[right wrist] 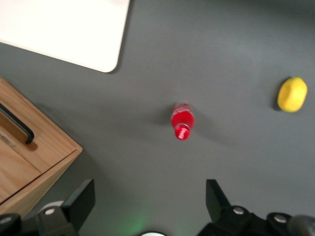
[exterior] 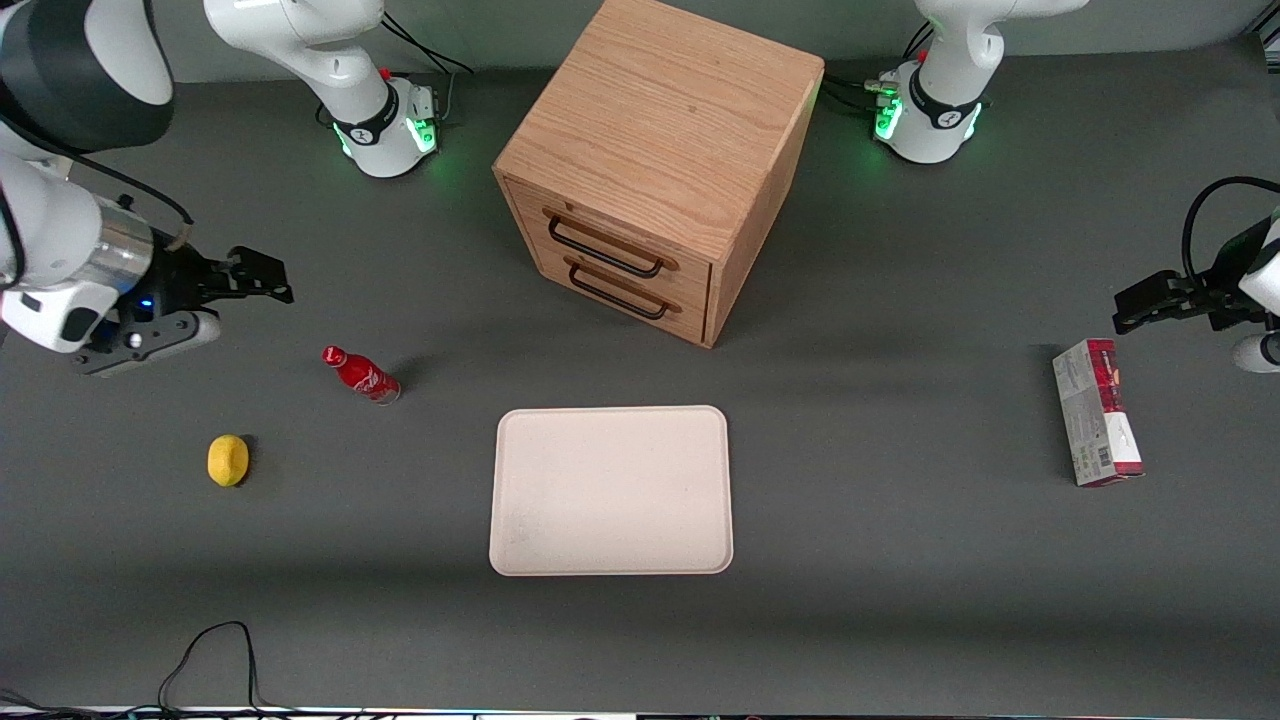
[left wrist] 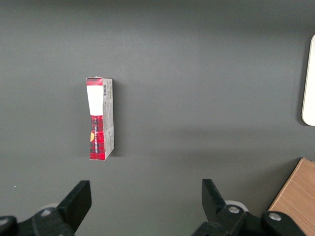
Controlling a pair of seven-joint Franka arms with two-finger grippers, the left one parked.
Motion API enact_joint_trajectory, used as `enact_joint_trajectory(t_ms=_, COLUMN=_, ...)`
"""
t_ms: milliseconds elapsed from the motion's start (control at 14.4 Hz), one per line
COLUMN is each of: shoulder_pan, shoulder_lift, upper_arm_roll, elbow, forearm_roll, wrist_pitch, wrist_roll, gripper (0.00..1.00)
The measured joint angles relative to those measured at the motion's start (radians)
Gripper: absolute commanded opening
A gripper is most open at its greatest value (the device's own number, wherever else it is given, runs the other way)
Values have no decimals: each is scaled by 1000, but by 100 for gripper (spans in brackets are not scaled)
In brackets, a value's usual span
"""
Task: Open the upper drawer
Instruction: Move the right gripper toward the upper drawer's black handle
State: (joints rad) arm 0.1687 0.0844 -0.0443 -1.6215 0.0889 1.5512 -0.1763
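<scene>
The boxy oak cabinet (exterior: 660, 110) stands at the middle of the table, farther from the front camera than the tray. Its upper drawer (exterior: 612, 228) is shut, with a thin black wire handle (exterior: 604, 250); the matching lower drawer (exterior: 628, 285) is shut too. My right gripper (exterior: 240, 300) hovers open and empty above the table toward the working arm's end, well apart from the cabinet. In the right wrist view the gripper (right wrist: 147, 196) has its fingers (right wrist: 81, 196) spread wide, and a cabinet corner (right wrist: 34, 157) with the end of one black handle (right wrist: 19, 125) shows.
A red bottle (exterior: 361, 374) stands nearer the front camera than my gripper and the cabinet and also shows in the right wrist view (right wrist: 182, 119). A yellow lemon (exterior: 228, 460) lies nearer the front camera. A cream tray (exterior: 611, 490) lies in front of the cabinet. A red carton (exterior: 1095, 425) lies toward the parked arm's end.
</scene>
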Motion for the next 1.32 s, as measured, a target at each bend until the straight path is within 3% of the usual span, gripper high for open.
enact_joint_trajectory(t_ms=557, shoulder_pan=249, shoulder_lift=141, upper_arm_roll=4, elbow=120, forearm_roll=3, wrist_pitch=14, wrist_roll=0, gripper=100)
enact_joint_trajectory(t_ms=1045, shoulder_pan=369, shoulder_lift=219, upper_arm_roll=5, elbow=188, forearm_roll=4, wrist_pitch=51, wrist_roll=-81, gripper=100)
enact_joint_trajectory(t_ms=1324, shoulder_pan=404, shoulder_lift=253, upper_arm_roll=41, elbow=217, forearm_roll=60, wrist_pitch=57, wrist_roll=-161, gripper=100)
